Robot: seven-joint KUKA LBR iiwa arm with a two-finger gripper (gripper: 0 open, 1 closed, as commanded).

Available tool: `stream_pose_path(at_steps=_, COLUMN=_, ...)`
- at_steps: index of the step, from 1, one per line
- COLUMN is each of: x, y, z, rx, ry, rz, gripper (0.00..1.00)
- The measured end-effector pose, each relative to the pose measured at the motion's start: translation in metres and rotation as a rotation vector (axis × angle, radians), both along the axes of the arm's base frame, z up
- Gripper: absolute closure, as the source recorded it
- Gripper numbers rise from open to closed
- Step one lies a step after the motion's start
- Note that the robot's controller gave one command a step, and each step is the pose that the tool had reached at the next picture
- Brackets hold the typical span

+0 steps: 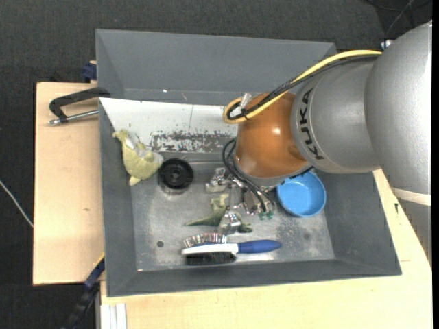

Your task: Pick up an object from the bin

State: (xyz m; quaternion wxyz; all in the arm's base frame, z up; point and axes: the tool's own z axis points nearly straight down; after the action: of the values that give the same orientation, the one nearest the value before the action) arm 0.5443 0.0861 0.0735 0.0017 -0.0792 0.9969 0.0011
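Observation:
My gripper [232,214] hangs low in the middle of the bin, under the arm's orange cover. Its fingertips sit right at a small dark green flat thing [208,218] that lies on the bin floor. Whether that thing is between the fingers I cannot see. Just in front of it lies a brush with a blue handle [230,249] and a silvery head. A blue round bowl [302,196] sits close on the right of the gripper.
A black round disc [175,175] lies left of the middle. A pale yellow crumpled soft thing [138,160] rests at the far left wall. The arm and its cover hide the bin's back right part.

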Motion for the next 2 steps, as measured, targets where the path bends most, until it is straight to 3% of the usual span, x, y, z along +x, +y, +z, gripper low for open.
stream_pose_path(at_steps=1, x=0.0577, y=-0.0289, z=0.0007, rx=0.004, ry=0.003, rz=-0.026, gripper=0.00)
stream_pose_path(at_steps=2, x=0.0584, y=-0.0290, z=0.0033, rx=0.003, ry=-0.001, rz=-0.027, gripper=1.00)
